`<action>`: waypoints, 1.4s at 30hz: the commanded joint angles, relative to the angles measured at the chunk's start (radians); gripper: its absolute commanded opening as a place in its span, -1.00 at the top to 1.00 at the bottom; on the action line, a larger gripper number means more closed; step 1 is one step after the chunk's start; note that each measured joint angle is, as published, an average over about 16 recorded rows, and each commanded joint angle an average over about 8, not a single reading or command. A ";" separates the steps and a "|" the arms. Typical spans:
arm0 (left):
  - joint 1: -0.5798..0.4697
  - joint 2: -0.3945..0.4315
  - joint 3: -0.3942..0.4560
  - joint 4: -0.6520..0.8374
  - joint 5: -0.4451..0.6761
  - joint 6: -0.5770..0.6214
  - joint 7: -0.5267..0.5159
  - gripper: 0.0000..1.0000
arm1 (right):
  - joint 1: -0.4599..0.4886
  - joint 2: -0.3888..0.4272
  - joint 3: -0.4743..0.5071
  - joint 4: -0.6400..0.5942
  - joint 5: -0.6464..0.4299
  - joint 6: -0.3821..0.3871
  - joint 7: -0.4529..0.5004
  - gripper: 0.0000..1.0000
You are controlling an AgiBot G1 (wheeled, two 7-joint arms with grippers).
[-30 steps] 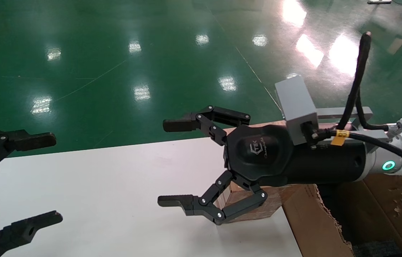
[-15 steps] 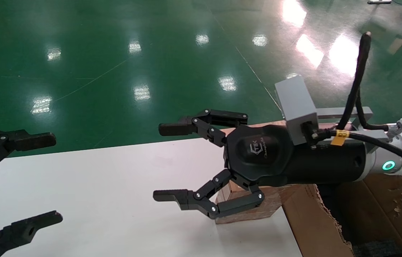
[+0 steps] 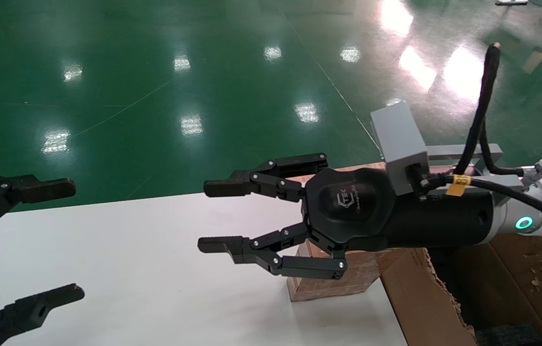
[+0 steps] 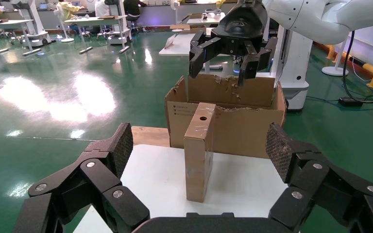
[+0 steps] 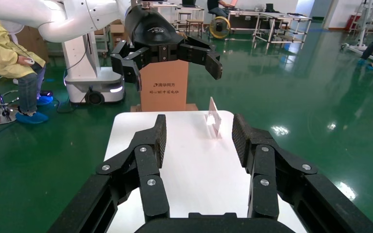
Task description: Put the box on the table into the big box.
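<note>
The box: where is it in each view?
Head view: the box stands on the table by the carton, partly under the right claw.
Left wrist view: box centre, before the carton.
Right wrist view: not in it.
Shared landmark: the table.

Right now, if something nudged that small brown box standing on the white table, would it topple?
Probably. The box stands on a narrow edge on the table, tall and thin, so a sideways push on its broad face would likely tip it. Its crisp, straight edges suggest it is stiff. The closing right gripper is above it.
</note>
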State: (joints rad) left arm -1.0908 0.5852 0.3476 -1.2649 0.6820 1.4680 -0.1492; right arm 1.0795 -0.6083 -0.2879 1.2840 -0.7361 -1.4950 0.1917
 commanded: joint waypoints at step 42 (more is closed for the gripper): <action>0.000 0.000 0.000 0.000 0.000 0.000 0.000 1.00 | 0.413 0.105 -0.427 -0.305 -0.341 -0.097 -0.079 -1.00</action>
State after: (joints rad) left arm -1.0909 0.5850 0.3480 -1.2646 0.6816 1.4678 -0.1488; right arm 1.4849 -0.5044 -0.7056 0.9868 -1.0742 -1.5911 0.1162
